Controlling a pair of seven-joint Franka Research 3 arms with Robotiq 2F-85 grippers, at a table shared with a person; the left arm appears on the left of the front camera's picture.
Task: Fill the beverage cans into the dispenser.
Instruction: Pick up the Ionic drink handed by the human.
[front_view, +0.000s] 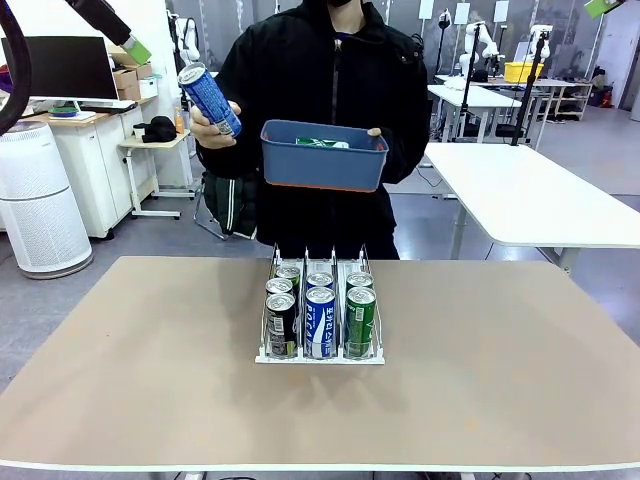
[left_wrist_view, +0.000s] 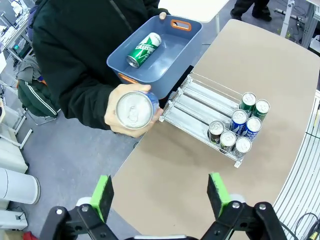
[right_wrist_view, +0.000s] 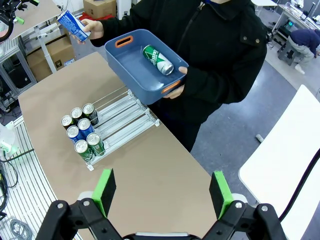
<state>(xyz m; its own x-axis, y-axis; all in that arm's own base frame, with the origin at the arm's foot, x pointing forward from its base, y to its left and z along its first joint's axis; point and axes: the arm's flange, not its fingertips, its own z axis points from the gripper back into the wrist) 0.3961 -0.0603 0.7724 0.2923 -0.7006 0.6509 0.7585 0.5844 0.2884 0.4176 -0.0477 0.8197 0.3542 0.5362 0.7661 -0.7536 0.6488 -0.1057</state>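
In the front view, a rack (front_view: 320, 356) lies midway along the table's (front_view: 150, 360) width, running from near the far edge toward the centre. Seven cans (front_view: 320, 320) stand upright, packed at the rack's near end: three dark ones in the left lane, two blue-and-white in the middle lane and two green in the right lane. Behind the far edge a person holds a blue tub (front_view: 322, 165) in one hand, with a green can (front_view: 322, 143) lying on its side in it. The other hand (front_view: 203, 122) holds a blue-and-white can (front_view: 210, 98) up beside the tub, tilted, out past the table's far edge.

In the left wrist view, the left gripper (left_wrist_view: 160, 196) hangs high over the table's far edge, its jaws wide apart with nothing between them. The raised can faces it top-on, and the tub sits just beyond that can. The rack's lanes are bare at the person's end.

In the right wrist view, the right gripper (right_wrist_view: 162, 189) hangs above the table near the far edge, also spread wide and holding nothing. The tub is over the far edge, just beside the rack's bare end.
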